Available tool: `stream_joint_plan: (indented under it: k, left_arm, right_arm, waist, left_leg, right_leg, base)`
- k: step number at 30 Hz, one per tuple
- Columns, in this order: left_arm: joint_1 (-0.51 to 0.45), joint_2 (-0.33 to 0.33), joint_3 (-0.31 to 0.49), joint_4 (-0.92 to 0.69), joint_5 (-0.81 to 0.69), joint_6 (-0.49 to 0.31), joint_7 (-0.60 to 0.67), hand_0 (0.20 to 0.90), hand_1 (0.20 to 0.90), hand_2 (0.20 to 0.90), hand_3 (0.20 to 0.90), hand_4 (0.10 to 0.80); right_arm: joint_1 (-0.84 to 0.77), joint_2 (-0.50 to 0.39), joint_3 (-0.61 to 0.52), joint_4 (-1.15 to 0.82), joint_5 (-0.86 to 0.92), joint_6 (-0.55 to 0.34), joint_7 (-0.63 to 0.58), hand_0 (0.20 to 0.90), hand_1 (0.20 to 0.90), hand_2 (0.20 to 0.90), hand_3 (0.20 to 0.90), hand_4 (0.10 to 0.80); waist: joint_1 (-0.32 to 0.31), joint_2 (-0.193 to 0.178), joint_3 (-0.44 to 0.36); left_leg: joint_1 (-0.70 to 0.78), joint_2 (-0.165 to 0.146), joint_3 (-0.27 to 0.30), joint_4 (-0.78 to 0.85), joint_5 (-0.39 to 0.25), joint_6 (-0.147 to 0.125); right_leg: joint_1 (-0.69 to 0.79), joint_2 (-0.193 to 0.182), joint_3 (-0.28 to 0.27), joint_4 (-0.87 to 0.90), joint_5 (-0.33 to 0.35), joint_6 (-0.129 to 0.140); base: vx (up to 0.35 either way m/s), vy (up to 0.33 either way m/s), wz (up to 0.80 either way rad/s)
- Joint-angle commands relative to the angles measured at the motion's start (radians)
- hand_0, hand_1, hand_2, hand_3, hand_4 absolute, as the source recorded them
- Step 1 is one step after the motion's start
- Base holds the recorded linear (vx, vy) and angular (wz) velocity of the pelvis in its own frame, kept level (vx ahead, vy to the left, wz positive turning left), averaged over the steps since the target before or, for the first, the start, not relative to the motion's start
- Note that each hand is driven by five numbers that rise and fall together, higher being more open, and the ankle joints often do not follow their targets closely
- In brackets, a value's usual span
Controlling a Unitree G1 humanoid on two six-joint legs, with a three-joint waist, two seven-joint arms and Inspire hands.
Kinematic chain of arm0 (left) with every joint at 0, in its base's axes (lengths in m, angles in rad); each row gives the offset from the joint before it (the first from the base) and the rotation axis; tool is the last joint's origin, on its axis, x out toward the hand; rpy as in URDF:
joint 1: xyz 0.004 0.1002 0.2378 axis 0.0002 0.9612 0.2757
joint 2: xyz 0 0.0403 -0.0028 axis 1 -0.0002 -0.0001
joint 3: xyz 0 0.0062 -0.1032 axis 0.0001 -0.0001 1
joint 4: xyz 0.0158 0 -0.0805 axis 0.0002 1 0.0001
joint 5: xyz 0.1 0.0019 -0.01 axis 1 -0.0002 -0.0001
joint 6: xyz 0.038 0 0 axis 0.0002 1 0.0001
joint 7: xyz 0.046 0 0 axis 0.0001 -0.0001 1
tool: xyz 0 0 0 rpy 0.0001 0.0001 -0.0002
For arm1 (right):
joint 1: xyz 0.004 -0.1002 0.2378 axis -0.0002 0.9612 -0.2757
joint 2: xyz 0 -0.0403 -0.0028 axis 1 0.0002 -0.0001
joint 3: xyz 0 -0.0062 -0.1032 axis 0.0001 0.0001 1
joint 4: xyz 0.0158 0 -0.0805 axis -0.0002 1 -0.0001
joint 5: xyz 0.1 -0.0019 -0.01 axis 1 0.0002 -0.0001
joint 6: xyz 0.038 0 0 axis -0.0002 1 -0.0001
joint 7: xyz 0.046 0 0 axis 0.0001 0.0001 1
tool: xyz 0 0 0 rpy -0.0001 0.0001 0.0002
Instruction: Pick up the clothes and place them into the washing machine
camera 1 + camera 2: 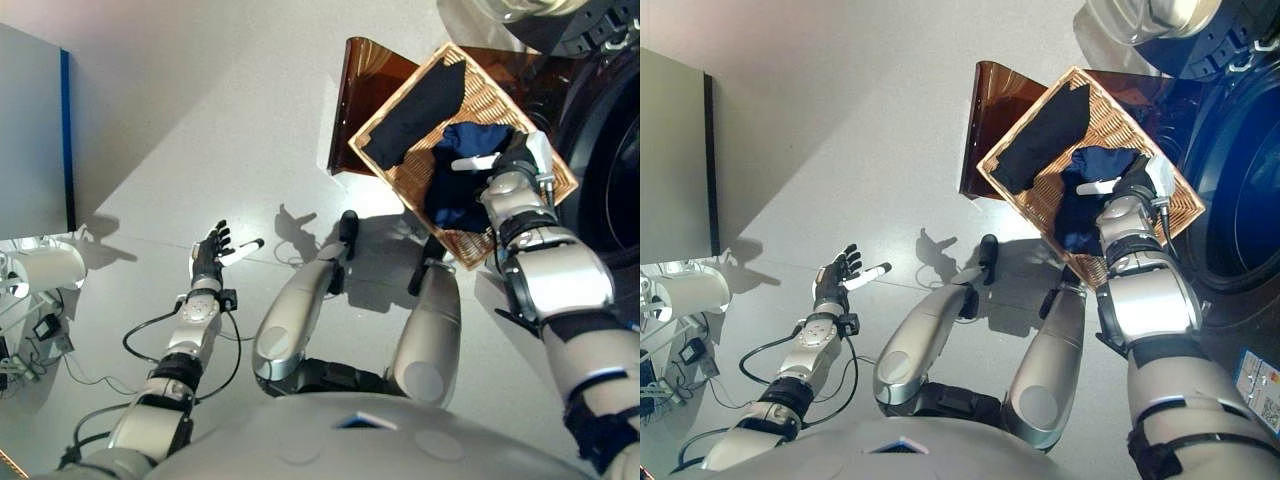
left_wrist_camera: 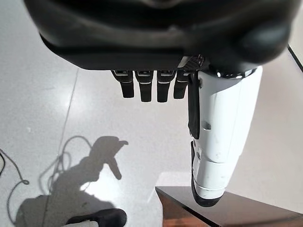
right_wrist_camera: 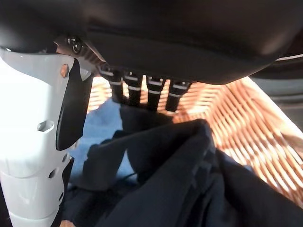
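Two garments in one wicker basket point(image 1: 505, 110) at 1 o'clock, black one point(image 1: 415, 115) and navy one point(image 1: 455, 185), right hand point(image 1: 515, 160) reaching in, fingers spread over the navy cloth, left hand point(image 1: 210, 255) loosely open over bare floor.

A wicker basket point(image 1: 480, 100) sits at 1 o'clock on a reddish-brown stand, holding a black garment point(image 1: 415, 115) and a dark blue garment point(image 1: 465, 175). The right hand point(image 1: 515, 160) reaches into the basket onto the blue garment; its fingers are hidden. The left hand point(image 1: 210, 258), at 8 o'clock, hangs over the floor with fingers straight. The washing machine point(image 1: 605, 150) shows at 3 o'clock.
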Motion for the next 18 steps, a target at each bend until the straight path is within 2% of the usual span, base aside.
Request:
stream_joint_plan:
  k: [1,3,18]
  left_arm:
    - [0.040,0.118,0.033,-0.047,-0.023,-0.053,0.015,0.900,0.900,0.900,0.900,0.800]
    - [0.045,0.120,0.042,-0.041,-0.018,-0.048,0.016,0.900,0.900,0.900,0.900,0.800]
    - [0.086,0.138,0.055,-0.125,-0.027,-0.044,-0.002,0.900,0.900,0.900,0.900,0.800]
  right_arm:
    - [-0.060,-0.044,0.032,0.005,-0.047,-0.012,-0.016,0.900,0.900,0.900,0.900,0.800]
    - [-0.051,-0.039,0.032,0.001,-0.053,-0.012,-0.015,0.900,0.900,0.900,0.900,0.800]
    - [-0.041,-0.018,0.034,-0.002,-0.070,-0.006,-0.015,0.900,0.900,0.900,0.900,0.800]
  waist:
    - [0.019,0.009,-0.019]
    - [0.016,-0.001,-0.019]
    - [0.015,-0.009,-0.008]
  left_leg:
    - [-0.144,-0.019,0.030,0.142,-0.049,-0.044]
    - [-0.148,-0.018,0.026,0.173,-0.089,-0.051]
    - [-0.233,-0.005,0.028,0.278,-0.118,-0.051]
  right_leg:
    - [-0.039,-0.019,0.056,-0.001,0.053,0.002]
    - [-0.041,-0.015,0.067,0.034,0.012,0.004]
    - [-0.123,0.005,0.081,0.155,-0.039,-0.019]
  base:
    - [0.073,-0.020,0.15]
    - [0.088,-0.025,0.09]
    - [-0.010,-0.009,0.00]
